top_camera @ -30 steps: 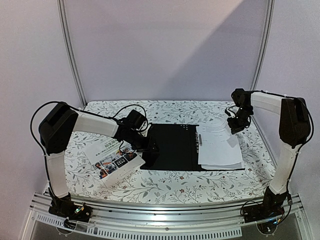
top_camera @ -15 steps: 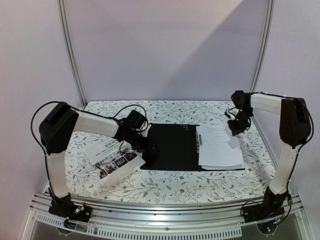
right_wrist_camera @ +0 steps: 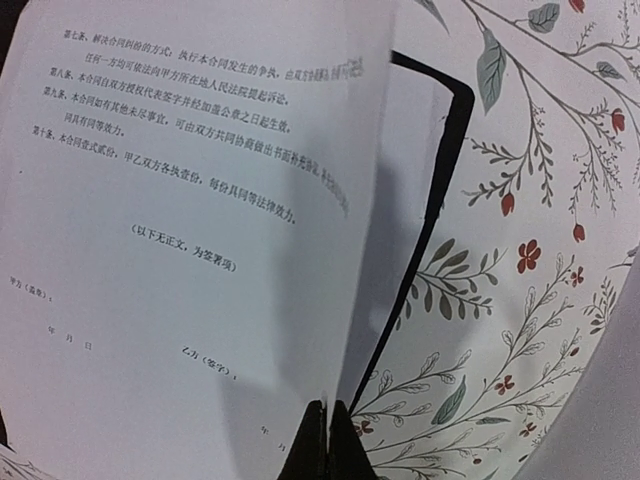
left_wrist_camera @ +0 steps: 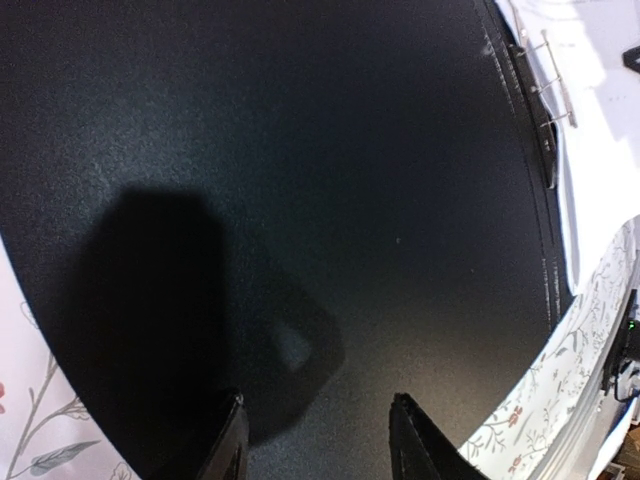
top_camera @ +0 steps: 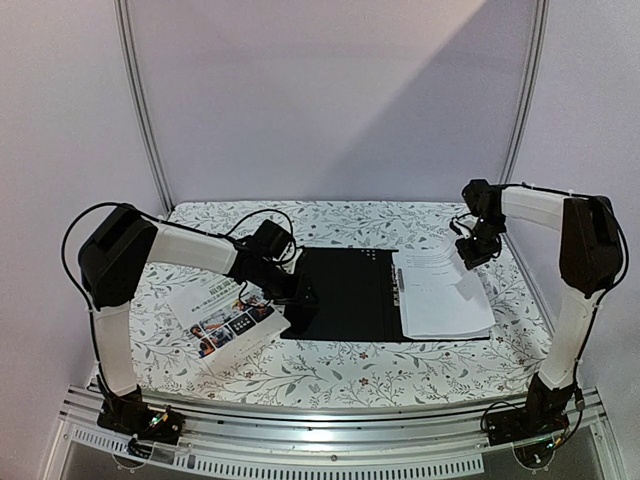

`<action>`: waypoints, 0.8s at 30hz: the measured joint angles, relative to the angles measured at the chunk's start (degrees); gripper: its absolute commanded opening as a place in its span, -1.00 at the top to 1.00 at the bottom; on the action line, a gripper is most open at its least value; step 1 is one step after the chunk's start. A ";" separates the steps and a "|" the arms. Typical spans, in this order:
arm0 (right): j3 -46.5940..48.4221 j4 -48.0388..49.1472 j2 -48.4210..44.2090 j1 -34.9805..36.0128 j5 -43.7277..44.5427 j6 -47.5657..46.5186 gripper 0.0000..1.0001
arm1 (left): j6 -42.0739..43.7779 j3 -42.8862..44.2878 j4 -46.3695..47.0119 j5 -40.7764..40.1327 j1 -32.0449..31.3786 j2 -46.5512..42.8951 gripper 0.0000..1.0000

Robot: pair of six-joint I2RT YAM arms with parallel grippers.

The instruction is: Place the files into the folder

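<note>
The folder lies open in the middle of the table, black inside up. White printed files lie on its right half beside the ring clip. My right gripper is shut on the edge of the top sheet and holds that edge lifted above the folder's black border; in the top view it is at the sheets' far right corner. My left gripper is open, low over the folder's bare left half, with nothing between its fingers. A colourful brochure sheet lies on the table left of the folder.
The floral tablecloth covers the table. Metal frame posts rise at the back corners. A rail runs along the near edge by the arm bases. The left arm's cable loops over the far left of the cloth.
The sheet in my right gripper has come down flatter over the stack, its near corner spreading out to the right. The right gripper shifted slightly back. The left arm has not moved.
</note>
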 measured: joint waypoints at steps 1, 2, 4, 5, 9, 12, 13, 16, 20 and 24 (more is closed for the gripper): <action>0.00 0.13 0.00 0.15 -0.07 -0.02 1.00 | 0.00 0.00 0.00 -0.02 0.00 0.00 0.03; 0.00 0.26 0.00 0.39 -0.09 -0.02 1.00 | 0.00 0.00 0.00 -0.02 0.00 0.00 0.03; 0.00 0.59 0.00 0.83 -0.13 -0.04 1.00 | 0.04 0.00 0.00 -0.04 0.00 0.00 0.03; 0.00 0.76 0.00 1.16 -0.17 -0.11 1.00 | 0.07 0.00 0.00 -0.04 0.00 0.00 0.03; 0.02 0.90 0.00 2.05 -0.57 -0.15 1.00 | 0.20 0.00 -0.02 -0.09 0.00 0.00 0.03; 0.02 0.87 0.00 2.36 -1.07 -0.07 1.00 | 0.22 0.00 -0.02 -0.09 0.00 0.00 0.03; 0.02 0.87 0.00 2.38 -1.18 0.02 1.00 | 0.22 0.00 -0.02 -0.09 0.00 0.00 0.03; 0.02 0.83 0.00 2.38 -1.46 0.52 1.00 | 0.20 0.00 -0.04 -0.09 0.00 0.00 0.03; 0.02 0.76 0.00 2.38 -1.55 1.88 0.99 | 0.20 0.11 -0.15 -0.09 0.00 0.07 0.03; 0.09 0.28 0.04 2.38 -1.51 3.19 0.87 | 0.22 0.26 -0.20 -0.09 0.00 0.20 0.03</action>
